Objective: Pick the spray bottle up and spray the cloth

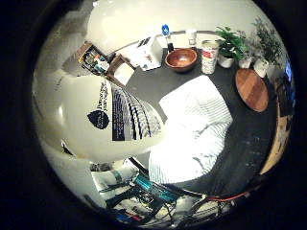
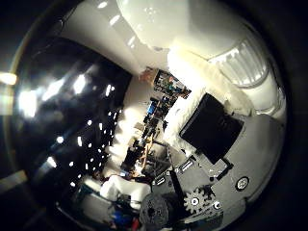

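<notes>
A white spray bottle with a dark printed label fills much of the little finger side view, close against my palm. Its ribbed white collar shows in the thumb side view. My right hand has a white padded finger curled along the bottle's neck, with black and geared parts below it. The cloth, white with thin stripes and rumpled, lies on the dark table beside and below the bottle. The bottle's base and nozzle are hidden.
Beyond the cloth stand a wooden bowl, a printed can and potted plants. A round wooden board lies near the table's edge. A white box and an open carton sit at the far side.
</notes>
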`<state>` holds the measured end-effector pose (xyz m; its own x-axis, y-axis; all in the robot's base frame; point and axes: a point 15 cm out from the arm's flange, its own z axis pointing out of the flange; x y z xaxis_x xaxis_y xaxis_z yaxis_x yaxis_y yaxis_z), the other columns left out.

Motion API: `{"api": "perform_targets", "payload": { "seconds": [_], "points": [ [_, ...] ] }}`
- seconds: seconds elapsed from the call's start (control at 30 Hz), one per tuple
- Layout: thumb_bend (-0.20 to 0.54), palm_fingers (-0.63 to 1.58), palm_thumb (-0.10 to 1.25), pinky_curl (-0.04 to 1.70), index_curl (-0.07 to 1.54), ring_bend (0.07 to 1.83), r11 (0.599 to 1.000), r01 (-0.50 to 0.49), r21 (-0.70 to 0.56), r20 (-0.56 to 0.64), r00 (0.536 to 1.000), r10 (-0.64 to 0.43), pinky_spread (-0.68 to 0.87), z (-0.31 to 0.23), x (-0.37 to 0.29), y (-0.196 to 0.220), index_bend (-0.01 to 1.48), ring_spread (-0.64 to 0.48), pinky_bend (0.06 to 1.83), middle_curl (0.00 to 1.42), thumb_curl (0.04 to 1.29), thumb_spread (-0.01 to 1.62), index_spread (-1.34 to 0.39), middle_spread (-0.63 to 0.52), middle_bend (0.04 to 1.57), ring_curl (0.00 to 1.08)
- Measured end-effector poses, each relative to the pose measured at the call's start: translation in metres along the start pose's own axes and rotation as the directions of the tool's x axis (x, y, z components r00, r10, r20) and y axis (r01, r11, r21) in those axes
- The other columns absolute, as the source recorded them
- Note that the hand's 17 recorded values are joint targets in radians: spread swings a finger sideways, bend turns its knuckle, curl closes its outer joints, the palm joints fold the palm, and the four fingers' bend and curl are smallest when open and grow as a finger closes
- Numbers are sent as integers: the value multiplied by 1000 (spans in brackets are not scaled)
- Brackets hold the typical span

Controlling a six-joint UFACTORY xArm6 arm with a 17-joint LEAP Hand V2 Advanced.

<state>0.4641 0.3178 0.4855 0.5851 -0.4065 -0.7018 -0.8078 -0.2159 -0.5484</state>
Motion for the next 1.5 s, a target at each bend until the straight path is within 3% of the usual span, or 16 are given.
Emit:
{"api": "perform_targets", "payload": {
  "seconds": [0.4,1.17,1.5],
  "points": [
    [-7,1104,927,1337,839,1333,996,80,38,116,990,-84,-240,78,-8,27,1095,-233,1071,818,603,1331,-252,-164,1307,805],
    [-8,1104,912,1333,844,1335,997,72,-34,112,991,-68,-237,169,79,39,1092,-233,1073,806,598,1341,-253,-161,1315,802],
    [-16,1079,858,1331,839,1326,997,61,-48,161,986,-52,-238,210,78,36,1079,-237,1065,809,589,1311,-252,-165,1301,809]
  ]
}}
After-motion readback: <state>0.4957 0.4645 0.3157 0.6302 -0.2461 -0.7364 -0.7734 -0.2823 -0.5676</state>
